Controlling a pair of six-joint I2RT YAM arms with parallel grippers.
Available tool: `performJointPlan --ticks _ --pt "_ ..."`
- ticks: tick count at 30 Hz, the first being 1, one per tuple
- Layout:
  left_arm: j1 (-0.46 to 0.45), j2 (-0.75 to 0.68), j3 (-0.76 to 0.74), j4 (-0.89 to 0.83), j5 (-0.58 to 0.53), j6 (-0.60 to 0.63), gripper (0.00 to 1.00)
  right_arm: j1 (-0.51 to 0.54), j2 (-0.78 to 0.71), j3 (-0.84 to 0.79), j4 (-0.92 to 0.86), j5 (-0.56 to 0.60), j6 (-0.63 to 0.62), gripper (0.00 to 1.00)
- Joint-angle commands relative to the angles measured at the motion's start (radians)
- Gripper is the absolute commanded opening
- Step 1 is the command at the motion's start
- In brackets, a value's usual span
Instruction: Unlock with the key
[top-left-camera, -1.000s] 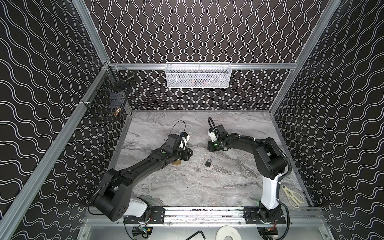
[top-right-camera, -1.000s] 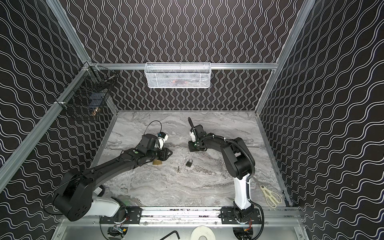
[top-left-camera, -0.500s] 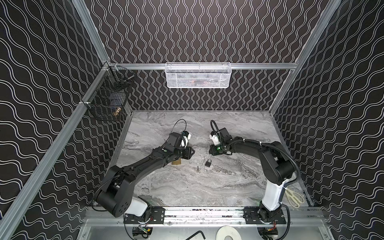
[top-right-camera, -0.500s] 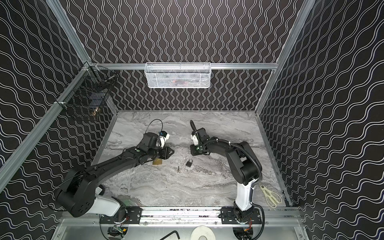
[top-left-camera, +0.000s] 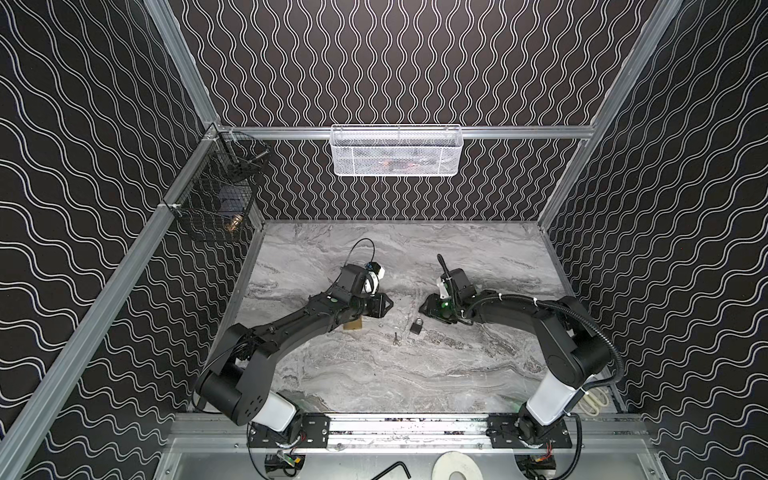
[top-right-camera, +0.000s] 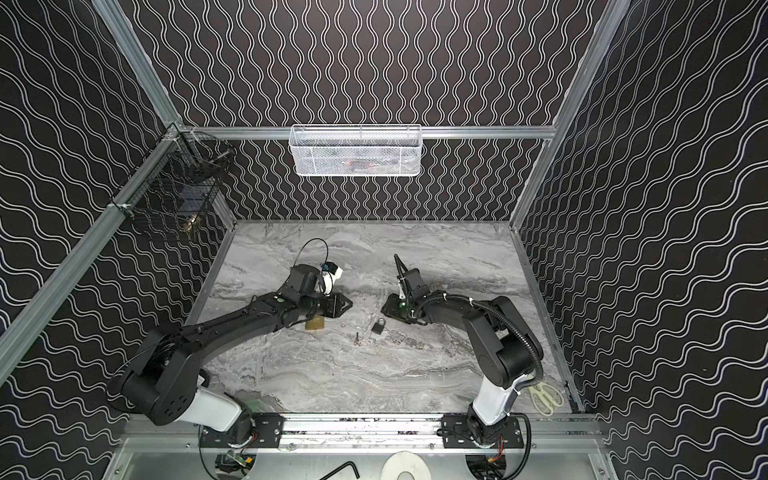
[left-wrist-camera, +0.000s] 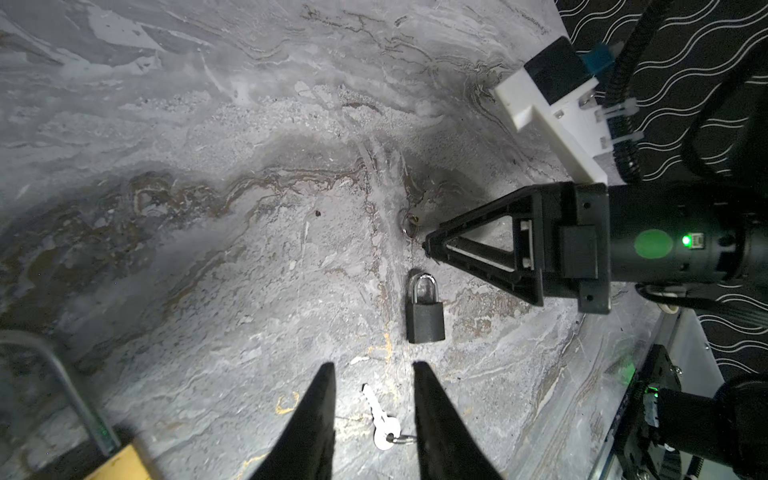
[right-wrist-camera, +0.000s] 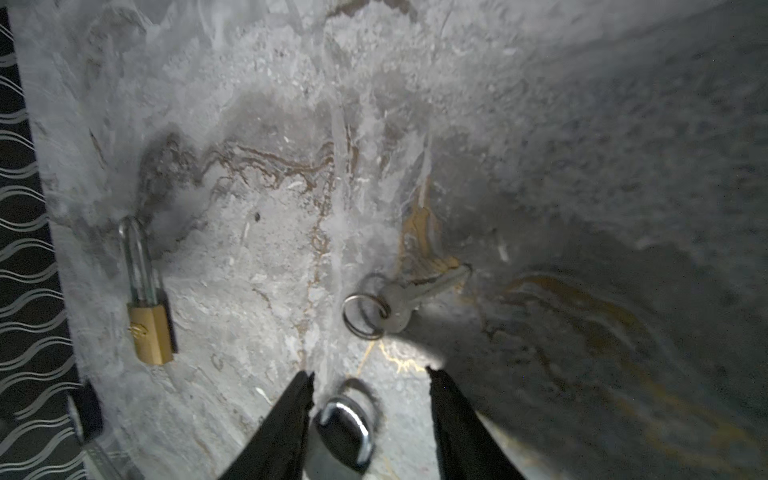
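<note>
Left wrist view: left gripper (left-wrist-camera: 374, 370) is part-way open and empty, hanging over the key (left-wrist-camera: 380, 419). The key lies flat near the middle of the bench (left-wrist-camera: 208, 291), ring on its bow. Black padlock (left-wrist-camera: 424, 316) lies flat just beside the key, shackle shut. Right gripper (right-wrist-camera: 370, 374) is open and holds nothing, jaws either side of the black padlock but clear of it. Brass padlock (right-wrist-camera: 147, 328) lies toward the left edge from the key, also shut.

Risks:
- Key is thin and flat, so fingers (left-wrist-camera: 320, 415) may scrape the bench and skid it away. They may also pinch only the ring and leave the blade dangling.
- 2 padlocks, 1 key: can't tell which it fits, and a wrong pick wastes the try.
- Black padlock is loose. If the right jaws close on the shackle instead of the body, it likely swivels and the keyhole drifts off line.
- Both grippers work close together, so a collision is possible.
</note>
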Motion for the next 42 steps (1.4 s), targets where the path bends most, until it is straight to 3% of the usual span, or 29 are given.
performJointPlan --ticks 1,5,12,21,28,31,38,42 --pt "0.002 -0.006 -0.003 0.029 0.015 0.022 0.34 0.006 -0.004 0.011 0.068 0.049 0.144 0.54" --pt "0.002 -0.007 -0.032 0.073 0.038 0.001 0.35 0.009 0.066 0.086 0.000 0.071 0.152 0.60" --pt "0.010 -0.035 -0.045 0.084 0.050 0.005 0.34 0.044 0.108 0.182 -0.179 0.127 0.156 0.56" --pt "0.032 -0.038 -0.051 0.108 0.082 0.002 0.35 0.077 0.198 0.284 -0.422 0.243 0.037 0.53" --pt "0.039 -0.026 -0.051 0.126 0.107 -0.014 0.35 0.084 0.168 0.218 -0.424 0.265 0.007 0.40" --pt "0.040 -0.023 -0.047 0.127 0.110 -0.020 0.35 0.084 0.164 0.181 -0.403 0.253 0.004 0.30" --pt "0.041 -0.014 -0.036 0.137 0.116 -0.045 0.35 0.084 0.113 0.134 -0.399 0.270 -0.020 0.26" --pt "0.040 0.012 -0.020 0.158 0.143 -0.067 0.35 0.083 0.102 0.109 -0.385 0.283 -0.042 0.07"
